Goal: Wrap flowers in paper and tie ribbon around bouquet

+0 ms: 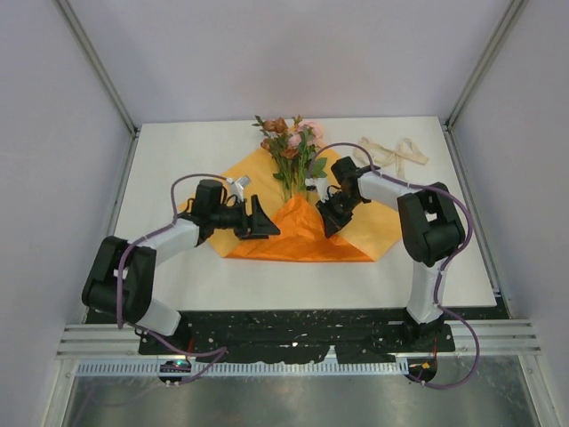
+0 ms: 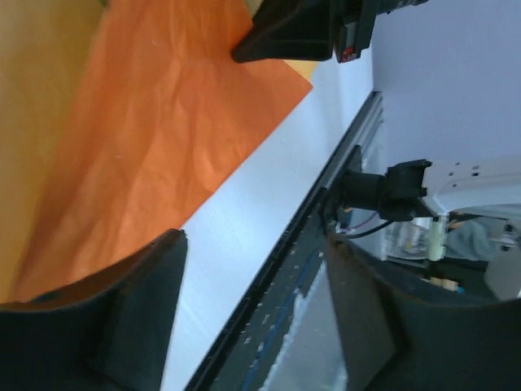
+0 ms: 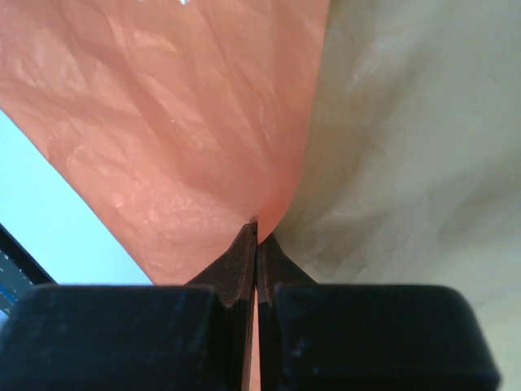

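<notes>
The left end effector (image 1: 264, 221) hangs wide open and empty at the 9 o'clock side of the paper (image 1: 298, 242). At 3 o'clock, the right end effector (image 1: 330, 222) is closed, pinching the paper's folded-over edge. The flowers (image 1: 291, 147) poke out at 12 o'clock. The ribbon (image 1: 396, 153) lies at 2 o'clock on the bench (image 1: 178, 156).

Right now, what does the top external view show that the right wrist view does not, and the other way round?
Only top external: the flowers on the sheet, the ribbon at the table's far right, the left gripper open beside the folded flap. Only right wrist: close up, how the right gripper is shut on the paper's edge, bright face left, paler reverse right. Both: that gripper, the orange paper, white table.
</notes>
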Motion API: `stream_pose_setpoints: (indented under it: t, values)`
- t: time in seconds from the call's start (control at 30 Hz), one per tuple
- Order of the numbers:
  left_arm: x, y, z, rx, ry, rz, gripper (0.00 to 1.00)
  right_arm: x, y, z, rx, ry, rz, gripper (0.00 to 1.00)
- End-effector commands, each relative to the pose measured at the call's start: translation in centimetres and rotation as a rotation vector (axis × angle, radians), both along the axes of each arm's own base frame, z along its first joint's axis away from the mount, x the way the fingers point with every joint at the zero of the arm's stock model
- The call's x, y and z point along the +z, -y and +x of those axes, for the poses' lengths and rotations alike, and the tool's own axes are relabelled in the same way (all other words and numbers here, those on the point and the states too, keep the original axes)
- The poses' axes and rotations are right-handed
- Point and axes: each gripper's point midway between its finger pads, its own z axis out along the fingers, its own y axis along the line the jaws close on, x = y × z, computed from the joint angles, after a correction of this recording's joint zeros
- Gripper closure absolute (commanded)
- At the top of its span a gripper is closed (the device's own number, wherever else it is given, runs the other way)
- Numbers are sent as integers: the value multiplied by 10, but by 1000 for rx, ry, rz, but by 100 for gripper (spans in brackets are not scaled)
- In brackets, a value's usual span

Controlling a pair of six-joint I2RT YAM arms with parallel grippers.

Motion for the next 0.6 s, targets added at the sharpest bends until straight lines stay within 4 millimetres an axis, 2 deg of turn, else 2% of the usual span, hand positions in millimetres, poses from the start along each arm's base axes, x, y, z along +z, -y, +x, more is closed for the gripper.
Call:
stream_pose_setpoints:
  t: [0.0, 0.17, 0.37, 0.43, 0.47, 0.53, 0.57]
  values:
    - [6, 31, -4, -41, -8, -90, 36, 11, -7, 23, -13, 79, 8, 95]
    - [-44, 28, -9, -16, -165, -31, 59, 7, -8, 24, -21, 63, 7, 95]
    - [-100, 7, -28, 4, -297, 118, 71, 7, -7, 22, -26, 58, 4, 95]
    - [-112, 3, -29, 10, -326, 137, 74, 11, -6, 23, -30, 73, -3, 93]
    - [-113, 3, -28, 12, -331, 140, 75, 17, -5, 24, -36, 77, -3, 88]
    - [-119, 2, -28, 11, -349, 160, 77, 34, -2, 28, -55, 95, 7, 63]
    - [-120, 2, -28, 10, -354, 165, 78, 51, -4, 32, -60, 122, 34, 56]
